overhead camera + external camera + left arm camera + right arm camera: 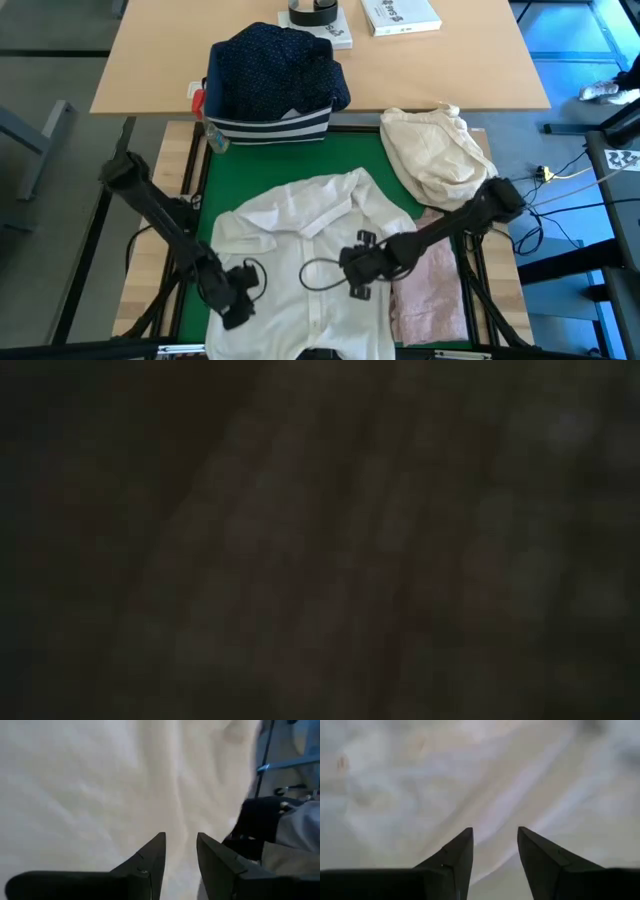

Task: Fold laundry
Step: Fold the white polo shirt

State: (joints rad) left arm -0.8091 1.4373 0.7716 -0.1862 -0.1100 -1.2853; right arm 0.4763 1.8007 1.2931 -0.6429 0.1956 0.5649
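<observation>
A white shirt (310,240) is spread across the green mat (370,150) in the middle of the table, its collar toward the far side and its body creased in soft ridges. A folded pale pink top (430,290) lies just beside it on the right, and a navy white-dotted shirt (275,65) is heaped in the striped fabric bin (270,128) at the far edge, with a cream-beige cloth bundle (435,150) near the far right corner. The left gripper (180,855) is lowered over the shirt's near left part, its fingers set a narrow gap apart with only cloth seen beyond them and nothing pinched between. The right gripper (495,850) is held over the shirt's middle, its fingers likewise parted and empty. The low view is blocked and nothing can be read from it. The shirt is judged light, limp and easily dragged, so that a pull at one point would likely bunch it rather than move it whole. A hold is best taken at a hem, sleeve edge or shoulder seam, where doubled fabric gives the fingers something to bite.
</observation>
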